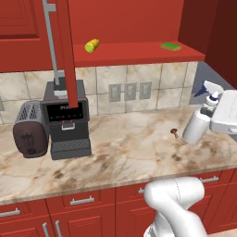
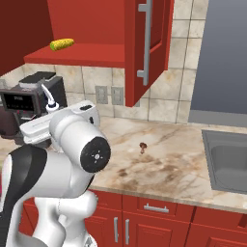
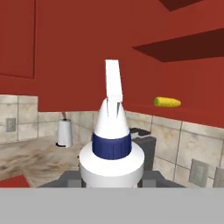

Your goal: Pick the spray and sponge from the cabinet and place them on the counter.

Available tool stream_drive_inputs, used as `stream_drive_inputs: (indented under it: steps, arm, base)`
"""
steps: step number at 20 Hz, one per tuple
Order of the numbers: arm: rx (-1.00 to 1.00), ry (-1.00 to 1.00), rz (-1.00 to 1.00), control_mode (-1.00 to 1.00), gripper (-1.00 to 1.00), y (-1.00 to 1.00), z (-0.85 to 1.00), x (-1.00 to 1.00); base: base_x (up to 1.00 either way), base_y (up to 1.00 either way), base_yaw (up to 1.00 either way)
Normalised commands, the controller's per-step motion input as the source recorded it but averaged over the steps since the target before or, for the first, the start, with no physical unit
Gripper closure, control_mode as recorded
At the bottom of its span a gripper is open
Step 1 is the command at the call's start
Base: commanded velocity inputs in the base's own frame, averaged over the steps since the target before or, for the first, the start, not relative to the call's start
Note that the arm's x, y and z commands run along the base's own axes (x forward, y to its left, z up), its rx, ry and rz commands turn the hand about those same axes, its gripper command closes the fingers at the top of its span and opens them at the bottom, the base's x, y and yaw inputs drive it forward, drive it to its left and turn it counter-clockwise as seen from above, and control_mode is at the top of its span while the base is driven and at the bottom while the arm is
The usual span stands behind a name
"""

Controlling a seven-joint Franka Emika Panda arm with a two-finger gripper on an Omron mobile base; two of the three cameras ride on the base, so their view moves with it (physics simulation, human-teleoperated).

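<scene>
a: which step are you on?

b: you're carrying the spray (image 1: 198, 124) down toward the counter (image 1: 125, 157). in the left base view it hangs at about three o'clock, tilted, base toward the stone and blue-white nozzle up against the white hand. whether the base is touching the stone or just clear of it, i can't tell.

a: and the pincer?

b: the gripper (image 3: 112, 175) is partly closed around the bottle's body. in the hand view the bottle fills the six o'clock area, blue collar and nozzle rising toward twelve, with the grey jaws pressed against it on either side. narrow opening, set by the bottle's width, and nothing else is touched.

a: what does the next move want from you?

b: my read: bring the bottle upright, lower it until the base sits flat, then open the jaws and back off straight. release it tilted and it'll likely topple. keep it clear of the small brown thing (image 1: 174, 132) lying just beside it toward nine o'clock.

a: and the second item?

b: the sponge (image 1: 171, 46) lies on the red shelf of the cabinet (image 1: 139, 53), at about one o'clock in the left base view, well apart from the corn cob (image 1: 92, 45) at eleven. don't mistake one for the other. the open door (image 2: 144, 48) hangs in front, so you'd approach from the open side. the coffee machine (image 1: 68, 120) and toaster (image 1: 30, 129) sit far toward nine, out of your way.
</scene>
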Motion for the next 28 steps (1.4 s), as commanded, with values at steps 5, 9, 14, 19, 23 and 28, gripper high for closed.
stream_drive_inputs:
  steps: [5, 9, 14, 19, 23, 28]
  arm:
    - [-0.01, -0.02, 0.0, -1.0, 1.0, 0.27, -0.41, 0.0]
    - [-0.02, -0.01, 0.0, -1.0, 1.0, 0.53, -0.25, 0.03]
    - [0.0, -0.01, 0.0, -1.0, 1.0, 0.59, -0.19, 0.19]
    - [0.0, 0.0, 0.0, -1.0, 1.0, 0.35, -0.35, 0.35]
    - [0.0, 0.0, 0.0, -1.0, 1.0, 0.09, -0.45, 0.41]
    - [0.0, -0.01, 0.0, -1.0, 1.0, 0.06, -0.45, 0.44]
  base:
    - [0.0, 0.0, 0.0]
    - [0.0, 0.0, 0.0]
    - [0.0, 0.0, 0.0]
    - [0.0, 0.0, 0.0]
    - [0.0, 0.0, 0.0]
    - [0.0, 0.0, 0.0]
